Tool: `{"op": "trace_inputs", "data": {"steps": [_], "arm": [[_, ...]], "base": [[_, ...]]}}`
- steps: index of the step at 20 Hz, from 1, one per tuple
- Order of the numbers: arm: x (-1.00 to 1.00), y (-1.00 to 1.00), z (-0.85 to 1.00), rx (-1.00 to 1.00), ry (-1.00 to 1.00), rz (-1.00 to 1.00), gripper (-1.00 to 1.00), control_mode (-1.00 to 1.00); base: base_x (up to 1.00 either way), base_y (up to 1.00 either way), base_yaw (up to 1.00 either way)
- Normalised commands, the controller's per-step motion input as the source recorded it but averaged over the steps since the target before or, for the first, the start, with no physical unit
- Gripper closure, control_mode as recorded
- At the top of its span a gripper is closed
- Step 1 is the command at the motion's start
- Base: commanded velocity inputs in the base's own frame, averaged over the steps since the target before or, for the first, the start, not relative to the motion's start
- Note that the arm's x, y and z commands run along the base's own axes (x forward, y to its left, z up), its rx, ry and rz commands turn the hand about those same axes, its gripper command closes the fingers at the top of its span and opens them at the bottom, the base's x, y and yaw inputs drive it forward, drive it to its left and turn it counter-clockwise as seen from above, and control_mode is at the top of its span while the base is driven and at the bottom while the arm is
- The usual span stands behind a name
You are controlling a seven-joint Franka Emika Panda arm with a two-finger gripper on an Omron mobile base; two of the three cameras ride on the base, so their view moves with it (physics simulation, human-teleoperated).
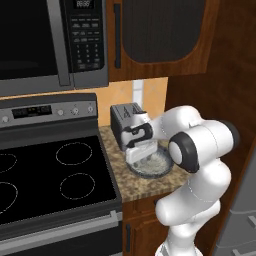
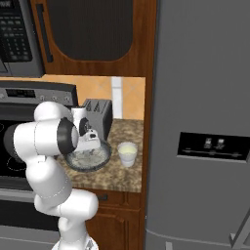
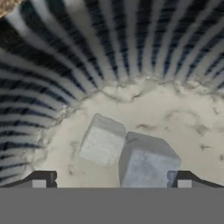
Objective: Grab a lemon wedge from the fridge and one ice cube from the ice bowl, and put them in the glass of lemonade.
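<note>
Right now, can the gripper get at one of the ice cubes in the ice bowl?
Probably yes. The gripper hangs open just above the ice bowl, and the nearer ice cube lies between its fingertips with nothing over it. The second ice cube sits close beside and could get nudged.

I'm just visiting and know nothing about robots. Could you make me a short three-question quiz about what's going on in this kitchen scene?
1. True or false: the fingers are spread wide apart above the ice cubes.
2. What stands just right of the ice bowl in the right base view? A) a kettle B) the glass of lemonade C) a plate
3. Fill in: behind the bowl stands a dark ____.

Key: 1 true; 2 B; 3 toaster.
</note>
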Motion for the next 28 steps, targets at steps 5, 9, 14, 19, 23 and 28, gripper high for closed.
{"op": "trace_inputs", "data": {"steps": [5, 9, 14, 19, 23, 28], "arm": [[0.14, -0.06, 0.04, 0.07, 0.00, 0.00, -1.00, -1.00], [0.15, -0.04, -0.09, 0.03, 0.00, 0.00, -1.00, -1.00], [0.06, 0.04, -0.21, 0.00, -0.03, 0.00, -1.00, -1.00], [0.16, 0.02, -0.02, 0.00, -0.02, 0.00, -1.00, -1.00], [0.16, 0.01, 0.01, 0.00, 0.00, 0.00, -1.00, -1.00], [0.00, 0.00, 0.00, 0.00, 0.00, 0.00, 1.00, -1.00]], "base": [[0.00, 0.00, 0.00], [0.00, 0.00, 0.00], [0.00, 0.00, 0.00], [0.00, 0.00, 0.00], [0.00, 0.00, 0.00], [0.00, 0.00, 0.00]]}}
